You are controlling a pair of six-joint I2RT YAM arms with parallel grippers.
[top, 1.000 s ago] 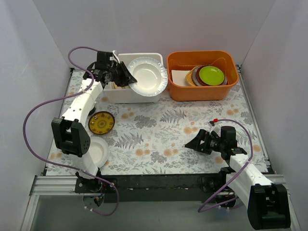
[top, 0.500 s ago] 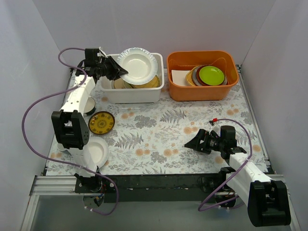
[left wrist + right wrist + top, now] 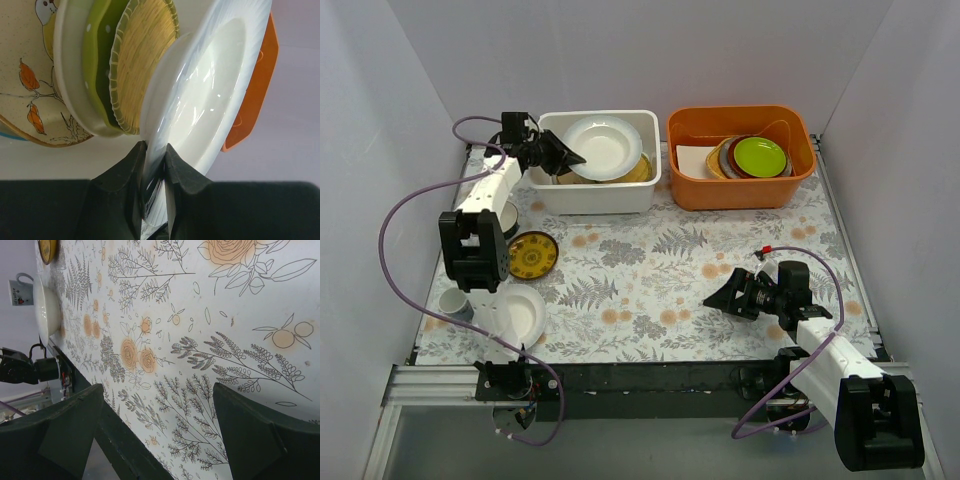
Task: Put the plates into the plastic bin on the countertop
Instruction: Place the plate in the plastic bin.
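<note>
My left gripper (image 3: 572, 159) is shut on the rim of a plain white plate (image 3: 603, 148), holding it tilted inside the white plastic bin (image 3: 595, 196). In the left wrist view the white plate (image 3: 210, 95) leans beside a woven bamboo plate (image 3: 145, 55), a green dotted plate (image 3: 100, 60) and a beige bird-and-branch plate (image 3: 25, 75). A small dark-yellow patterned plate (image 3: 531, 255) and a white plate (image 3: 520, 313) lie on the countertop (image 3: 650, 270) at the left. My right gripper (image 3: 718, 296) is open and empty, low over the cloth at the right.
An orange tub (image 3: 740, 190) at the back right holds a stack with a lime-green plate (image 3: 761, 156) on top. A mug (image 3: 454, 304) stands at the left edge near the left arm's base. Grey walls close the sides and back.
My left gripper has carried the white plate left and down from above the bin's front right rim into the bin. The right arm has not moved.
</note>
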